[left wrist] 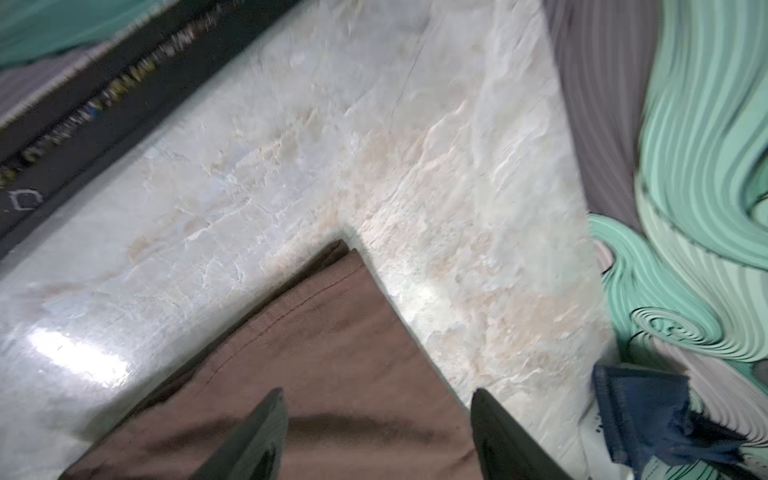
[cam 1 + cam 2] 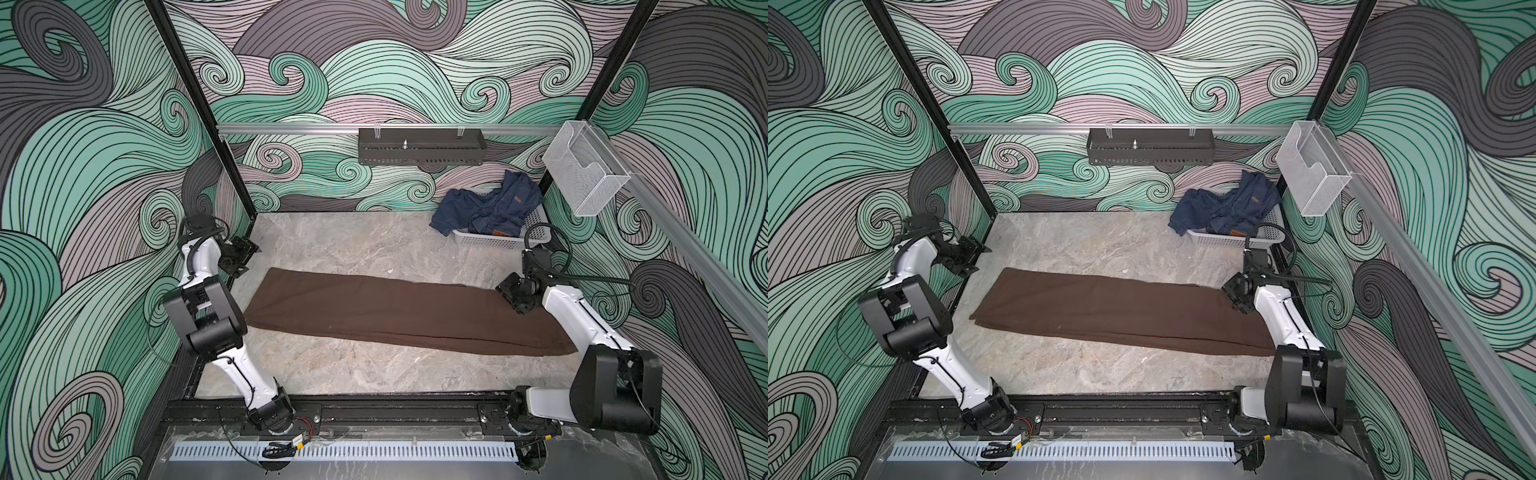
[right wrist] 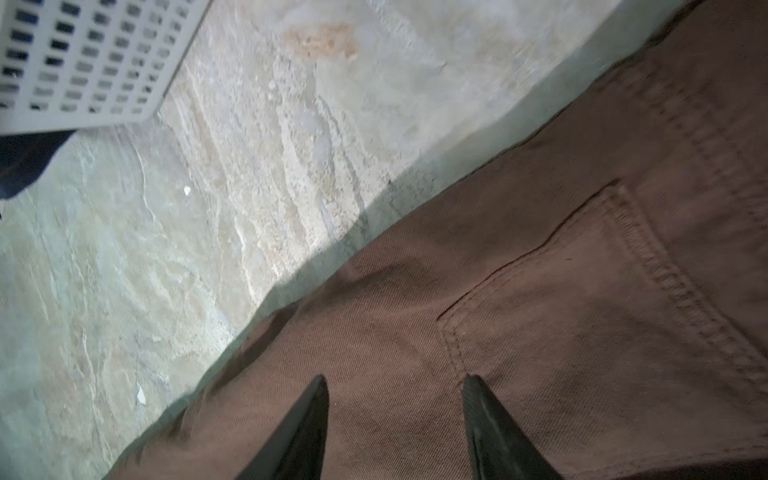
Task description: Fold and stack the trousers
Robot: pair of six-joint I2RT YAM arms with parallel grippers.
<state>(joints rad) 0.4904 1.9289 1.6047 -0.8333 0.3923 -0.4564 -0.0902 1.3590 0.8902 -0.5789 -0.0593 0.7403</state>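
The dark brown trousers point(image 2: 395, 311) point(image 2: 1121, 311) lie folded lengthwise as a long flat strip across the marble tabletop, hems at the left and waist at the right. My left gripper point(image 2: 243, 257) point(image 2: 969, 253) hovers open just above the far left hem corner. In the left wrist view its fingers point(image 1: 266, 432) are spread over the brown fabric point(image 1: 332, 353) with nothing between them. My right gripper point(image 2: 510, 293) point(image 2: 1234, 291) is open over the far right waist end. The right wrist view shows the gripper point(image 3: 395, 380) above the cloth beside a back pocket point(image 3: 561, 299).
A white perforated basket point(image 2: 490, 240) point(image 3: 83, 62) at the back right holds dark blue denim garments point(image 2: 486, 203) that spill over its rim. A black tray point(image 2: 422, 147) and a clear mesh box point(image 2: 582, 174) hang on the rails. A black frame rail point(image 2: 374, 409) borders the front.
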